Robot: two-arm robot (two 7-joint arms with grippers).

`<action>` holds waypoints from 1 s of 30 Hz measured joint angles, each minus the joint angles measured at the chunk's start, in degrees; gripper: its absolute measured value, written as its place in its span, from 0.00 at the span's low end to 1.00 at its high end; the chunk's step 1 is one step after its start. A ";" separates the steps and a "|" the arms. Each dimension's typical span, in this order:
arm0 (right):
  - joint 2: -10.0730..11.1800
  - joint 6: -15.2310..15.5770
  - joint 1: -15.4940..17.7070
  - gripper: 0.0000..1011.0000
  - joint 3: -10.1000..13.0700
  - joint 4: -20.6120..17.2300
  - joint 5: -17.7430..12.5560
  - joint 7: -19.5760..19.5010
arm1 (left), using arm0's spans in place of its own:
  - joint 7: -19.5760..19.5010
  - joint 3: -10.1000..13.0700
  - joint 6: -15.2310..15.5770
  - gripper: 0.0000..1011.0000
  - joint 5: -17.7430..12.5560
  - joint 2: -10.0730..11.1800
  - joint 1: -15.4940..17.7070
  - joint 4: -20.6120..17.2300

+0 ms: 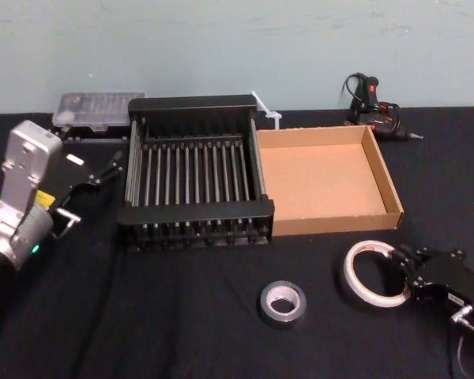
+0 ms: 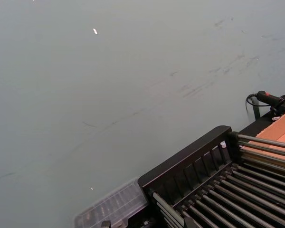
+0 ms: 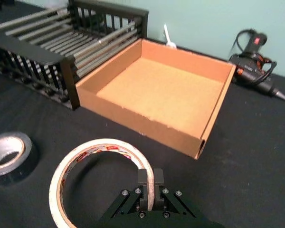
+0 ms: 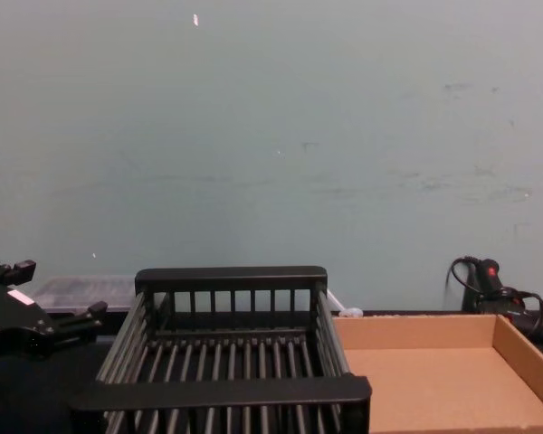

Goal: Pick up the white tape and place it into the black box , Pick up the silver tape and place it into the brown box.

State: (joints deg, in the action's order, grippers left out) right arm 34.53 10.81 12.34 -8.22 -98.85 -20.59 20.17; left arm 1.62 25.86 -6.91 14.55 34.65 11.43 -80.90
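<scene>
White tape (image 3: 100, 164) wall between right gripper (image 3: 149, 180) fingers | clenched | table (image 1: 189, 316)

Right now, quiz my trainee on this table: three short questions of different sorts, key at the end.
1. True or false: the right gripper is clamped across the band of the white tape.
2. Which container holds a roll? A) black box B) brown box C) neither
3. Fill in: the silver tape lies flat on the black cloth, in front of the ____ box.

Key: 1 true. 2 C. 3 black. The left gripper is parked open, left of the black box.
</scene>
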 joint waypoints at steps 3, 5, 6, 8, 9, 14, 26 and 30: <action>-0.40 -1.12 0.21 0.08 0.44 -0.15 -0.39 0.07 | 0.00 0.00 0.00 0.99 0.00 0.00 0.00 0.00; -0.65 -1.91 0.28 0.08 0.69 -0.29 -0.54 0.08 | 0.00 0.00 0.00 0.99 0.00 0.00 0.00 0.00; -0.72 -2.12 0.30 0.08 0.75 -0.33 -0.54 0.08 | 0.00 0.00 0.00 0.99 0.00 0.00 0.00 0.00; -0.93 -2.71 0.31 0.08 0.91 -0.43 -0.53 0.07 | 0.00 0.00 0.00 0.99 0.00 0.00 0.00 0.00; -1.00 -2.89 0.30 0.08 0.95 -0.46 -0.52 0.06 | 0.00 0.00 0.00 0.99 0.00 0.00 0.00 0.00; -1.46 -3.68 -0.09 0.08 1.12 -0.57 -0.61 0.09 | 0.00 0.00 0.00 0.99 0.00 0.00 0.00 0.00; -3.59 -4.41 -3.03 0.08 0.81 0.00 -2.07 0.14 | 0.00 0.00 0.00 0.99 0.00 0.00 0.00 0.00; -4.20 -4.30 -4.25 0.08 0.40 0.61 -2.51 0.03 | 0.00 0.00 0.00 0.99 0.00 0.00 0.00 0.00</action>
State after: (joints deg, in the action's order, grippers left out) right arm 30.33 6.51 8.09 -7.82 -98.24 -23.10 20.19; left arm 1.62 25.86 -6.91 14.55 34.65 11.43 -80.90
